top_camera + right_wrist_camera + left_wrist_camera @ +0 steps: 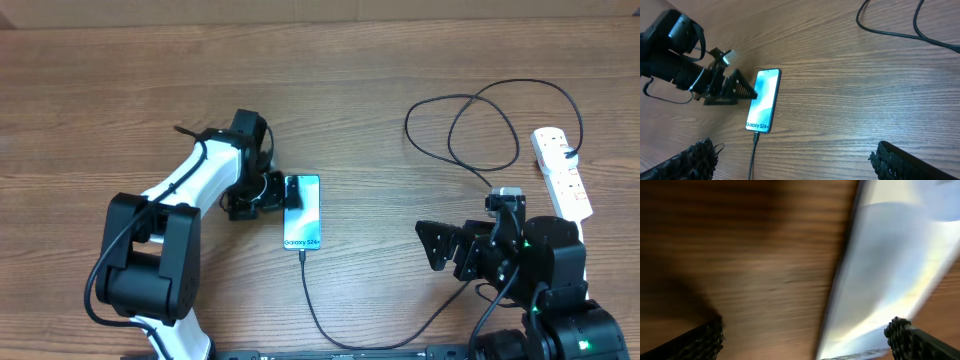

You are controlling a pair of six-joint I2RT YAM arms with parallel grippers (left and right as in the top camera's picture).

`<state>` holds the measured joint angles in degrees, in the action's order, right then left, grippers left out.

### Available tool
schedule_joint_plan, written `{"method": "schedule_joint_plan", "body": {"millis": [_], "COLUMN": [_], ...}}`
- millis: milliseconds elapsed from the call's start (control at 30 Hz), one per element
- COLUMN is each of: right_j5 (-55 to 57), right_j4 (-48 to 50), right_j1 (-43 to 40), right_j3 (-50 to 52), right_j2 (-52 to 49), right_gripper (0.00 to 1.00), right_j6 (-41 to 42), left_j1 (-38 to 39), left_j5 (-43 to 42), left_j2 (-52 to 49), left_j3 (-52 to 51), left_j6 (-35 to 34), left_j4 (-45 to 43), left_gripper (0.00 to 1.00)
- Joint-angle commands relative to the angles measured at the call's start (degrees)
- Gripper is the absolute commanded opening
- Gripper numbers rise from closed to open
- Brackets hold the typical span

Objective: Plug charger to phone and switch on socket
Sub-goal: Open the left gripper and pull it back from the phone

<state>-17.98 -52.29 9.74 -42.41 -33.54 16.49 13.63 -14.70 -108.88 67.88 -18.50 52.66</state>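
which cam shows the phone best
The right wrist view: the whole phone shows sharp, with lit screen, Galaxy text and the charger at its short end. The overhead view shows it too, but smaller and partly covered by the left gripper's finger. The left wrist view gives only a blurred close-up of one edge and some screen.

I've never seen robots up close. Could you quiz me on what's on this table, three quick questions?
1. True or false: the right gripper holds the charger.
2. The phone lies: A) screen down, B) screen up and lit, C) standing on its edge.
3. Fill in: the charger's tip meets the phone's short end beside the word ____.
Key: 1 false, the right gripper is open and empty; 2 B; 3 Galaxy.
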Motion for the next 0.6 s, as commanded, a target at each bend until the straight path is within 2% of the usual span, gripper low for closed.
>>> {"method": "schedule_joint_plan", "body": {"millis": [0,233,567], "right_j5": [0.35,0.37,0.37], "right_j4": [0.33,0.31,0.28], "right_j1": [-0.11,-0.11,-0.11], "right_j3": [-0.72,-0.72,-0.72], "right_j2": [0.04,0.04,0.04], "right_gripper": [1.00,1.00,1.00], "right_j6": [-0.04,-0.07,-0.07], "left_j1": [-0.48,-0.44,4.48], "left_j5": [7.89,8.37,20.70], "left_j2": [1.09,16.85,46.31], "left_j3": [1.49,3.98,3.98], "left_j6": [0.02,-2.25,-8.94], "left_j4": [2.14,5.68,16.85], "left_gripper": [1.00,1.00,1.00]}}
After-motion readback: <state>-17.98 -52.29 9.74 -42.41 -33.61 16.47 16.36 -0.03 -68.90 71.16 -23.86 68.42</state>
